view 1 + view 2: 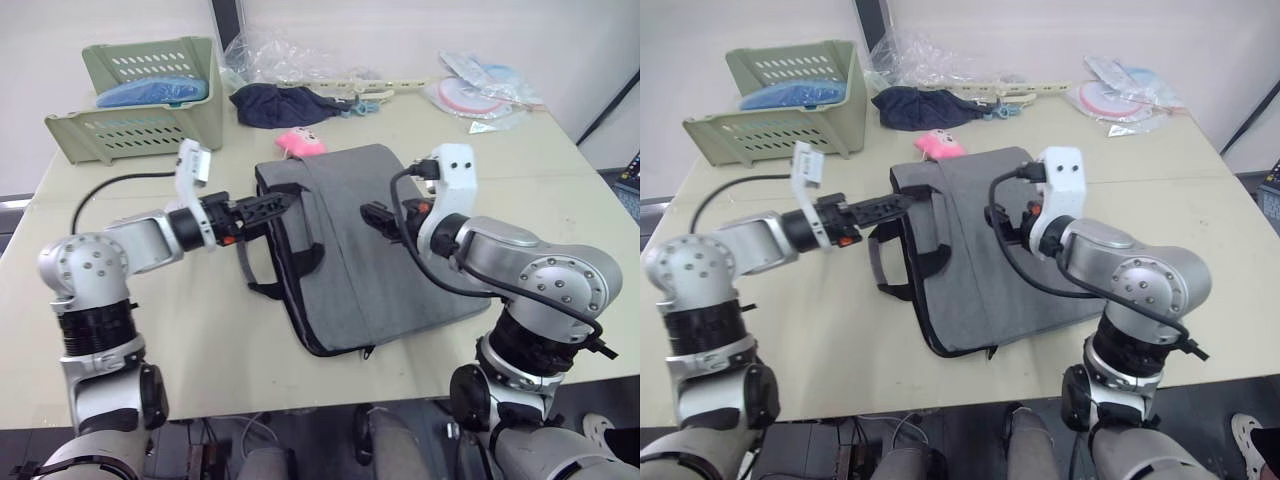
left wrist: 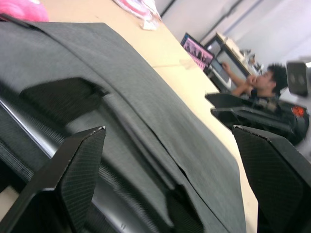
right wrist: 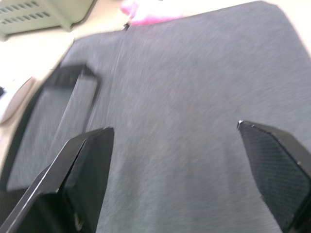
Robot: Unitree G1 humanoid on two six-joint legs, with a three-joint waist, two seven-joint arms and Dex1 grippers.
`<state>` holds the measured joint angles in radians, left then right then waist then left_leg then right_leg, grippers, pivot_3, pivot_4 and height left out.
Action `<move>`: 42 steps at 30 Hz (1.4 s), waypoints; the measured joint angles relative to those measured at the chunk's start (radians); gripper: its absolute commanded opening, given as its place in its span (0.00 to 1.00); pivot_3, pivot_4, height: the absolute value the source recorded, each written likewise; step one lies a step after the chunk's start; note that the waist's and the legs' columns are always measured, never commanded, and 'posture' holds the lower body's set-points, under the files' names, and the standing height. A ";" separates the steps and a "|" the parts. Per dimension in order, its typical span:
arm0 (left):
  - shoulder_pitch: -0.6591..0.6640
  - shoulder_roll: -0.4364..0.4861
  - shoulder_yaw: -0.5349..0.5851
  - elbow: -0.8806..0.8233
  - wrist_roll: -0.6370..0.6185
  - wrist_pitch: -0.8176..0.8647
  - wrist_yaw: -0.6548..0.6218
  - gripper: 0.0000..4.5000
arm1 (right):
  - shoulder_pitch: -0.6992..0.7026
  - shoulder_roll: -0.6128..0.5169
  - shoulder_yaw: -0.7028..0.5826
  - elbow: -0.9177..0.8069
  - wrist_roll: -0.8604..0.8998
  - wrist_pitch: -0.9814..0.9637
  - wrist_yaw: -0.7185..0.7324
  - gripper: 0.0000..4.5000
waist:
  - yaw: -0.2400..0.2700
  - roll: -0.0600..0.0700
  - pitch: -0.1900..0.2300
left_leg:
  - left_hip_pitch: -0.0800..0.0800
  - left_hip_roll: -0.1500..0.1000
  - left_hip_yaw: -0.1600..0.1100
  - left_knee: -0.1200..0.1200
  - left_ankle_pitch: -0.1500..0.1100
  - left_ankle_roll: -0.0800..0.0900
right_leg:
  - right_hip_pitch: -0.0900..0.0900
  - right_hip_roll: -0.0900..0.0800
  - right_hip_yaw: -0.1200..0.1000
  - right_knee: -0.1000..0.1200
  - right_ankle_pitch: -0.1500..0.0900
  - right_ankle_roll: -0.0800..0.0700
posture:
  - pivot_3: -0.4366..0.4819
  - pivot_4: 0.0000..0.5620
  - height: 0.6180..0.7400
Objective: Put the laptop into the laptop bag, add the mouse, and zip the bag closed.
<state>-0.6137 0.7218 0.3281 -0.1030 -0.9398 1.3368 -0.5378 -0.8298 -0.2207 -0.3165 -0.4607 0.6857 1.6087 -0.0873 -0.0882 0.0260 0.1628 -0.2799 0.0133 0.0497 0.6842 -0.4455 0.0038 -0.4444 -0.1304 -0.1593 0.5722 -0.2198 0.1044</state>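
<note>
Resting flat on the beige tabletop [image 1: 200, 330], flat grey fabric laptop bag with black strap handles [image 1: 370, 260], long axis running from its far-left corner toward the near-right, handle edge facing left. Left gripper [image 1: 283, 203]: fingers spread wide, empty, tips at the bag's handle-side edge near the far corner. Right gripper [image 1: 372, 213]: fingers likewise parted, grasping nothing, poised over the bag's grey panel.
</note>
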 measured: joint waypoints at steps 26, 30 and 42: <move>-0.013 0.638 0.054 0.462 0.236 -0.562 -0.805 1.00 | -0.132 -0.939 0.261 0.327 -0.051 -0.676 1.171 0.99 | 0.011 -0.004 0.023 | -0.003 0.002 0.008 0.000 0.000 0.000 | -0.003 -0.002 0.000 -0.001 -0.001 0.000 | 0.48 0.27 1.00; 0.002 0.675 0.084 0.500 0.249 -0.569 -0.845 1.00 | -0.148 -0.975 0.273 0.354 -0.075 -0.730 1.257 0.99 | 0.016 -0.004 0.023 | -0.004 0.002 0.009 0.000 0.000 0.000 | -0.002 -0.003 0.000 -0.001 -0.001 0.000 | 0.48 0.27 1.00; 0.048 0.354 -0.001 0.557 0.461 -0.776 -0.476 1.00 | -0.157 -0.903 0.288 0.326 -0.070 -0.736 1.249 0.99 | 0.040 -0.005 0.023 | -0.004 0.003 0.011 0.005 0.000 0.000 | -0.003 -0.003 0.000 0.004 -0.001 0.000 | 0.48 0.27 1.00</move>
<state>-0.5655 1.0762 0.3267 0.4539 -0.4784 0.5605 -1.0137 -0.9865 -1.1232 -0.0286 -0.1345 0.6156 0.8725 1.1622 -0.0483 0.0212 0.1859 -0.2839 0.0158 0.0604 0.6895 -0.4460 0.0038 -0.4470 -0.1337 -0.1595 0.5764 -0.2204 0.1040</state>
